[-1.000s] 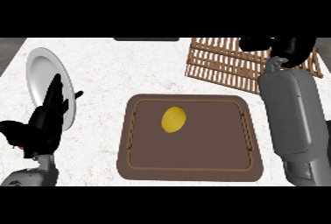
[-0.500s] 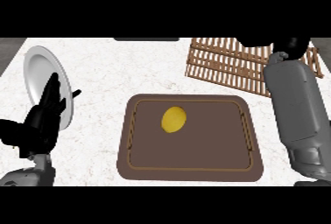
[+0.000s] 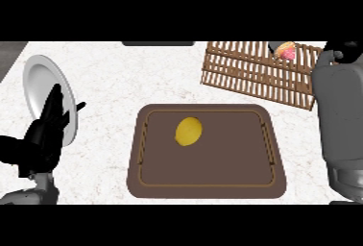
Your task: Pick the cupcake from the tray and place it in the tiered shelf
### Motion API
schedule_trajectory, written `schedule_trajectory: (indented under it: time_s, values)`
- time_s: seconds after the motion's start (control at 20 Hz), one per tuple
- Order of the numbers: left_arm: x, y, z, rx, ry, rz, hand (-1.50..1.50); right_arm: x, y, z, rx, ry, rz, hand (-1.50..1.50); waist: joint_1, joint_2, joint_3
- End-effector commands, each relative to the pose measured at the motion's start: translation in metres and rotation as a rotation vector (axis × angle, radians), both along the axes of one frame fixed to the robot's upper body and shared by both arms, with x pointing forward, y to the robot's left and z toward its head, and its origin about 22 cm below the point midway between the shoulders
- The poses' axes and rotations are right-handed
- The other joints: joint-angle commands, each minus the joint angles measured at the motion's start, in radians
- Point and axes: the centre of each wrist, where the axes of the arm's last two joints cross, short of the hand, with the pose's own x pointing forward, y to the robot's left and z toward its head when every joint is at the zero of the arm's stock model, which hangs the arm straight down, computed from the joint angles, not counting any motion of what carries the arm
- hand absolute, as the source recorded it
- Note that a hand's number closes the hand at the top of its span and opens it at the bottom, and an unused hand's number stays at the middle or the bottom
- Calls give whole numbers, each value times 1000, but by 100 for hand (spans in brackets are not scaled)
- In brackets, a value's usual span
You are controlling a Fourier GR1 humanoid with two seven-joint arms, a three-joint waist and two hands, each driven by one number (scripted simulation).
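Note:
The cupcake (image 3: 286,50), pink and orange on top, sits on the wooden slatted tiered shelf (image 3: 248,72) near the middle of its far edge. My right hand (image 3: 341,50) shows as a dark shape just right of the cupcake, at the end of the grey forearm (image 3: 344,115) along the right edge. It does not cover the cupcake. The brown tray (image 3: 207,185) lies in the middle of the counter and holds only a yellow lemon (image 3: 188,131). My left hand (image 3: 48,132) holds the white plate at the left edge, fingers up.
The white plate (image 3: 37,77) is held tilted up at the far left, partly behind my left hand. A dark object (image 3: 158,43) sits at the counter's back edge. The counter top is white marble.
My right hand and forearm have shifted to the right, off the shelf's corner, and the cupcake now shows on the shelf. The left hand has stayed where it was.

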Motion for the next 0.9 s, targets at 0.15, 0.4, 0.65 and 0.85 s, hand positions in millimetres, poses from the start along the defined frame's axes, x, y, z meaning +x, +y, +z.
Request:
schedule_trajectory:
  time_s: [0.15, 0.4, 0.65, 0.85]
  values:
    - [-4, -1, 17, 1, -3, 17, 0, -46, -27, 35, 72, -70, -145, -150, -15, -7, 0]
    - [-5, -9, -4, -6, -3, 31, 0, -101, -65, 36, 124, -28, -217, -150, -24, -6, 0]
    - [-2, -18, 0, -2, 8, -2, 0, -166, -99, 48, 126, -24, -170, -150, -29, -5, 0]
    - [-4, -9, -12, 6, -1, -2, 0, -206, -105, 48, 128, -31, -159, -150, -14, -1, 0]
